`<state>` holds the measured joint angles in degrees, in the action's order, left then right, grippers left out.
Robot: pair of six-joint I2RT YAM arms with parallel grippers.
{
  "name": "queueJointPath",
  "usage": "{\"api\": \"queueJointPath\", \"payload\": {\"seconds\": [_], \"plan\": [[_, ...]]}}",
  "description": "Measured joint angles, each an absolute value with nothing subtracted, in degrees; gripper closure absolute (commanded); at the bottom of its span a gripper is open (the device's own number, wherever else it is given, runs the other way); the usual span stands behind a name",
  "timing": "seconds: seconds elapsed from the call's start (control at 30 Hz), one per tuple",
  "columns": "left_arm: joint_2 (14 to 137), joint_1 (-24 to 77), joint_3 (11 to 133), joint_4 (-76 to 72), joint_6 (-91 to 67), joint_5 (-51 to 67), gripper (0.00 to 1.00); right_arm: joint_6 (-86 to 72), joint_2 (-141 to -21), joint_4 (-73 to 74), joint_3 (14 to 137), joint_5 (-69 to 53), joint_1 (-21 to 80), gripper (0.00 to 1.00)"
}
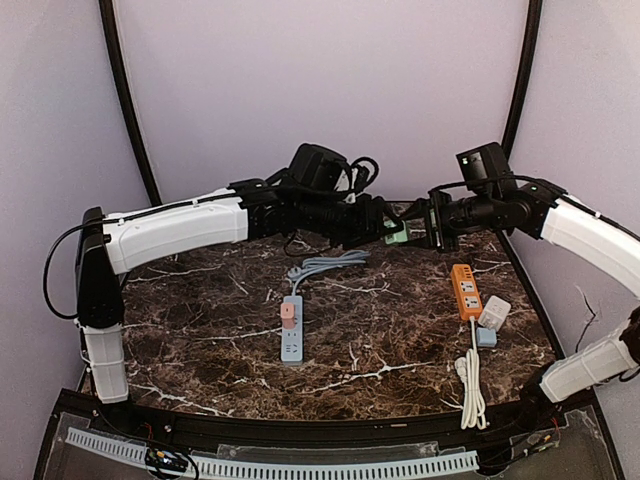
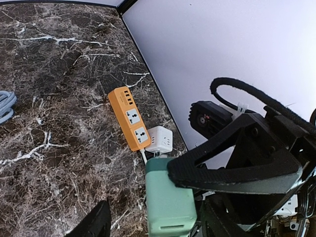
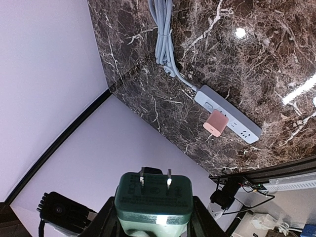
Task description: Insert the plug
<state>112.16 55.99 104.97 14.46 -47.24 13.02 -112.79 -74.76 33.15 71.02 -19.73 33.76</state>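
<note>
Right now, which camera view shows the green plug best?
The right wrist view: the green plug is close, and both prongs point toward the camera. The left wrist view shows only its smooth body, partly hidden. The top view shows only a small green patch.

Left arm (image 1: 175,228): long white shell with rounded edges, a thin black wire along its top, black joints at both ends.
Left base (image 1: 98,275): black upright block above a short white segment.
Base cable (image 1: 48,280): black, in a loose loop.
Right arm (image 1: 590,232): white shells and black joints, like the left.
Left wrist camera (image 1: 318,165): rounded black housing with coiled black leads.
Right wrist camera (image 1: 484,162): black box with small red marks by the lens.
Sheathed cable (image 2: 247,91): black, fuzzy woven cover, fastened by a white tie (image 2: 240,107).
Left gripper (image 2: 153,224): matte black fingers.
Right gripper (image 3: 154,217): flat black fingers on a black angular frame.
</note>
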Motion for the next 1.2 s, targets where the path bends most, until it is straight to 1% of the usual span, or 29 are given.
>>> {"api": "queueJointPath", "payload": {"seconds": [0.1, 0.3, 0.53, 0.63, 0.7, 0.73, 0.77, 0.8, 0.87, 0.97, 1.0, 1.07, 1.1, 1.13, 1.2], "plan": [[112.4, 56.4, 105.0, 14.4, -47.4, 13.0, 0.46, -112.9, -74.5, 33.1, 71.0, -19.7, 33.8, 1.00], [112.7, 57.1, 105.0, 14.3, -47.6, 12.9, 0.52, -113.0, -73.8, 33.1, 71.0, -19.7, 33.9, 1.00], [112.9, 57.2, 105.4, 13.9, -47.6, 12.5, 0.55, -113.0, -73.4, 33.2, 71.0, -19.9, 33.9, 1.00], [113.0, 57.2, 105.7, 13.7, -47.7, 12.4, 0.60, -113.0, -73.4, 33.2, 71.0, -20.1, 33.9, 1.00], [113.1, 57.2, 105.7, 13.5, -47.6, 12.4, 0.64, -113.1, -73.4, 33.2, 71.0, -20.2, 33.9, 1.00], [113.1, 57.2, 105.7, 13.4, -47.7, 12.4, 0.70, -113.0, -73.4, 33.2, 71.0, -20.2, 33.9, 1.00], [113.1, 57.2, 105.8, 13.3, -47.6, 12.4, 0.74, -113.1, -73.4, 33.2, 70.9, -20.2, 33.9, 1.00], [113.2, 57.2, 105.9, 13.2, -47.6, 12.4, 0.84, -113.0, -73.4, 33.3, 70.9, -20.2, 33.9, 1.00], [113.3, 57.3, 106.0, 13.1, -47.3, 12.4, 0.97, -113.3, -73.4, 33.4, 70.8, -20.1, 33.9, 1.00], [113.5, 57.3, 106.0, 13.1, -47.2, 12.4, 0.99, -113.2, -73.4, 33.4, 70.6, -19.8, 33.9, 1.00], [113.5, 57.3, 106.0, 13.0, -47.3, 12.5, 0.99, -113.2, -73.4, 33.4, 70.5, -19.7, 33.9, 0.88], [113.7, 57.3, 106.0, 13.0, -47.2, 12.5, 0.99, -113.2, -73.3, 33.0, 70.2, -19.5, 33.9, 0.54], [113.7, 57.3, 106.0, 13.0, -47.2, 12.6, 0.99, -113.2, -73.1, 32.9, 70.0, -19.4, 33.9, 0.39], [113.8, 57.3, 106.1, 13.0, -47.2, 12.6, 0.99, -113.1, -72.9, 32.6, 69.6, -19.3, 33.9, 0.26], [114.0, 57.4, 106.6, 13.5, -47.3, 12.6, 0.99, -113.0, -72.2, 32.1, 68.8, -19.3, 34.0, 0.07]]}}
